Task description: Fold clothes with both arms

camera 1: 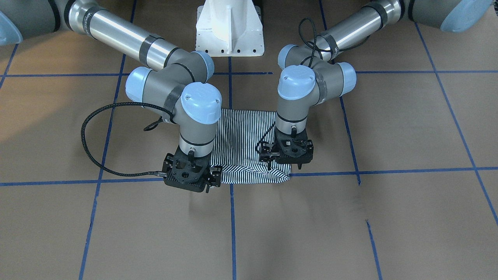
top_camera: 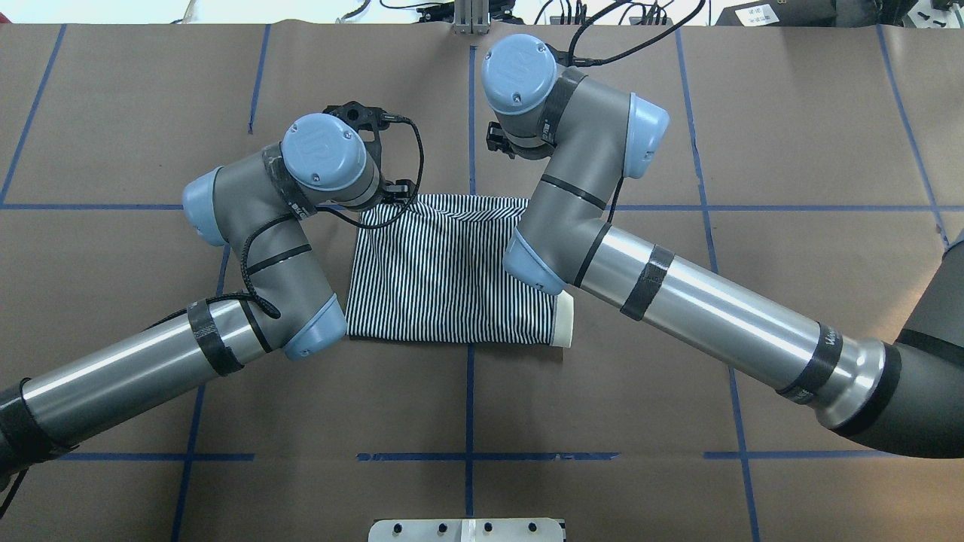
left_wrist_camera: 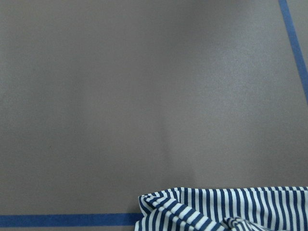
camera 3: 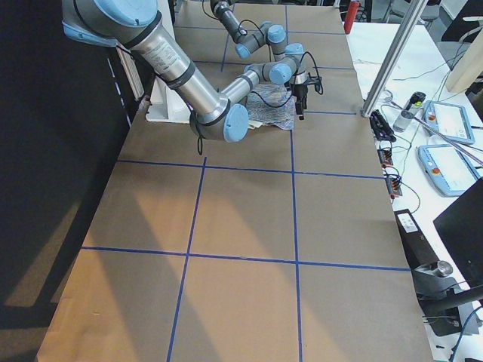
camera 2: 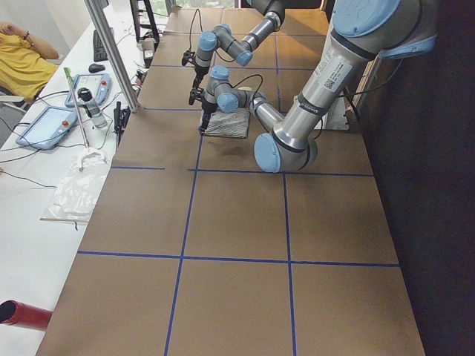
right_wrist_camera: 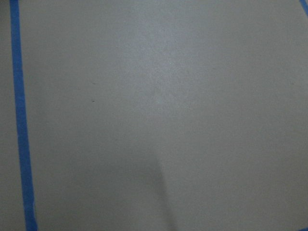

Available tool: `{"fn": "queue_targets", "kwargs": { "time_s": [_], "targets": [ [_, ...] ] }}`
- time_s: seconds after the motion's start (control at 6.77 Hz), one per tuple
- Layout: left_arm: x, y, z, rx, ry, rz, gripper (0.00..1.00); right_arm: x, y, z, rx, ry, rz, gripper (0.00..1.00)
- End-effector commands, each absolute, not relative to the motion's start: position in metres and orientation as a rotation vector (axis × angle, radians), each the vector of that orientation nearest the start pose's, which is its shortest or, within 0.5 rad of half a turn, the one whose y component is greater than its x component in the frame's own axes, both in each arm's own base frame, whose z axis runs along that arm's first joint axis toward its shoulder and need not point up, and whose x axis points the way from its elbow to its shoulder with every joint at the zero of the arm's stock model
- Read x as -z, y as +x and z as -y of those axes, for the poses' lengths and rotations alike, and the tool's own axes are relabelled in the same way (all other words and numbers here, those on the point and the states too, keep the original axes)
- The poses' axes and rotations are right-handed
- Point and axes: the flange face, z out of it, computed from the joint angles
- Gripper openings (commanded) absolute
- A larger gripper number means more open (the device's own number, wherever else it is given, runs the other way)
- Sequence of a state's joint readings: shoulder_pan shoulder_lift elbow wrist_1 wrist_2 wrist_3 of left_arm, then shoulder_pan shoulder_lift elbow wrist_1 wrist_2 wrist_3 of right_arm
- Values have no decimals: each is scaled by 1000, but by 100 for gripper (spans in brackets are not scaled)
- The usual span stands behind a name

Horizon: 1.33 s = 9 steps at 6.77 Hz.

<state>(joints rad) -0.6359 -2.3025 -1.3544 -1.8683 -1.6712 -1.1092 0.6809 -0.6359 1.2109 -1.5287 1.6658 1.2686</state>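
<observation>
Lying folded mid-table: striped polo shirt, cream collar on the robot's side. Left gripper and right gripper sit at its far corners. Left's fingers open, right's opening unreadable; both grips empty.

The short-sleeved polo shirt with thin navy-and-white stripes lies folded into a rough rectangle in the middle of the brown tabletop. Its plain cream collar pokes out at the right corner nearest the robot, and its far edge is rumpled. The silver-grey jointed left arm and right arm, with light blue joint caps, reach in from either side, wrists pointing down. The black left gripper hangs at the shirt's far left corner. The black right gripper hangs just beyond the far right corner. The left one's fingers are wide apart; whether the right one's are apart cannot be told.
</observation>
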Motion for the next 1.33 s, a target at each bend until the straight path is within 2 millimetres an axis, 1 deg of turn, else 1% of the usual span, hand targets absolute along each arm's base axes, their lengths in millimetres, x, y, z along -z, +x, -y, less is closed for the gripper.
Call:
{"fn": "queue_targets", "kwargs": {
  "time_s": [0.0, 0.15, 0.3, 0.44, 0.59, 0.74, 0.89, 1.03, 1.18],
  "targets": [
    [-312, 547, 571, 140, 388, -679, 100, -233, -549, 605, -338, 209, 586, 100],
    [-320, 527, 588, 107, 427, -668, 100, -243, -549, 603, -336, 203, 576, 100],
    [-331, 496, 610, 76, 473, -647, 100, -246, -544, 600, -317, 212, 579, 100],
    [-337, 451, 638, 12, 538, -629, 100, -259, -533, 598, -279, 226, 571, 100],
    [-340, 396, 641, -98, 553, -661, 100, -283, -484, 600, -211, 254, 575, 100],
    [-352, 330, 610, -193, 586, -692, 100, -311, -416, 589, -70, 268, 599, 100],
    [-375, 255, 579, -277, 610, -687, 100, -361, -337, 560, 42, 277, 599, 100],
    [-399, 190, 557, -361, 621, -672, 100, -416, -258, 536, 146, 277, 561, 100],
    [-425, 131, 546, -402, 626, -648, 100, -459, -187, 526, 180, 248, 552, 100]
  ]
}}
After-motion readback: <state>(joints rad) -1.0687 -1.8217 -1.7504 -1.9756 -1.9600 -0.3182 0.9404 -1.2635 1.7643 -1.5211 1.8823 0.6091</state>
